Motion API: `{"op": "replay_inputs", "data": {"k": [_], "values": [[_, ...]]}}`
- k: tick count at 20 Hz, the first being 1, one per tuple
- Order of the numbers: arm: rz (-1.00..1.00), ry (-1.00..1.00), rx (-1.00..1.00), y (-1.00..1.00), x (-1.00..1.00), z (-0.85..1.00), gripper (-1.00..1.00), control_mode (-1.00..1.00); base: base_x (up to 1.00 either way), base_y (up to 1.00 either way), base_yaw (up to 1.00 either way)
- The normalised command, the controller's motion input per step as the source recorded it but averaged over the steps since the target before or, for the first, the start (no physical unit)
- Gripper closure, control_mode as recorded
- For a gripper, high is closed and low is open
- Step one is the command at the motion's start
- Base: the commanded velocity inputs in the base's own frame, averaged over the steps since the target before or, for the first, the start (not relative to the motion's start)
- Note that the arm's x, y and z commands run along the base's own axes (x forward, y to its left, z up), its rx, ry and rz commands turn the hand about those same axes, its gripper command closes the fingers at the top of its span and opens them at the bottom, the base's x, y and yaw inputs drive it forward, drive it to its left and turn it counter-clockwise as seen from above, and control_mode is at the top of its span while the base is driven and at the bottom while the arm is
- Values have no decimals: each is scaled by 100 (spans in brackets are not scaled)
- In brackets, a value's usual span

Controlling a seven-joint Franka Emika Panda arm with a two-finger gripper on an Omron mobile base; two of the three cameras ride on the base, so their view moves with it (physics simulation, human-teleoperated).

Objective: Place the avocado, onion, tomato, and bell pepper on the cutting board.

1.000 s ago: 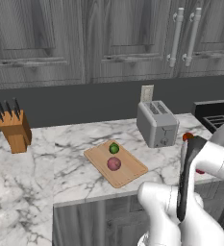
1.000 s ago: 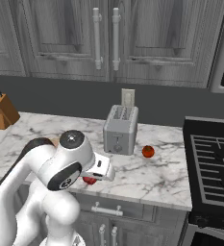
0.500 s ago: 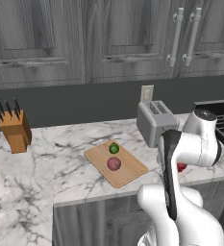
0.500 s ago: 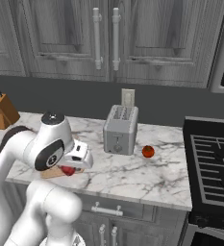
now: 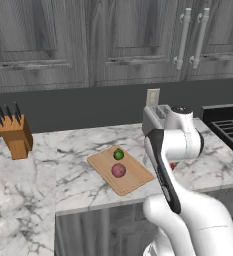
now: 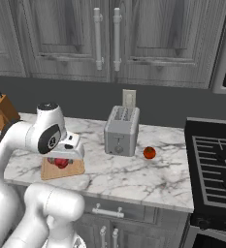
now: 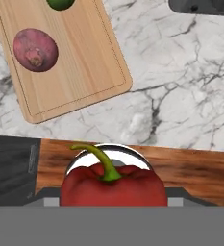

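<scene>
My hand view looks straight down on the red bell pepper [image 7: 114, 185], green stem up, sitting between my finger tips, so my gripper [image 7: 114, 199] appears clamped on it, with the tips themselves just showing on either side of the fruit. Above it lies the cutting board [image 7: 80, 62] with the onion [image 7: 35, 49] on it and the avocado [image 7: 60, 4] cut off by the frame edge. The left base view shows both of them whole on the board [image 5: 133, 182], avocado [image 5: 118, 154] behind onion [image 5: 118, 170]. The right base view alone shows the tomato [image 6: 149, 153] on the counter [image 6: 134, 174] beside the toaster [image 6: 121, 131]. Since a second ago my arm has swung from the counter's right end toward the board.
</scene>
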Motion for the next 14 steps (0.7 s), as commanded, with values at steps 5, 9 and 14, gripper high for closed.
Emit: {"op": "replay_inputs", "data": {"k": [5, 9, 14], "values": [[3, 13, 0, 25, 66, 0, 100, -100, 0, 0, 0], [3, 14, 0, 15, 58, -4, 100, -100, 0, 0, 0], [2, 13, 0, 3, 46, -20, 100, -100, 0, 0, 0]]}}
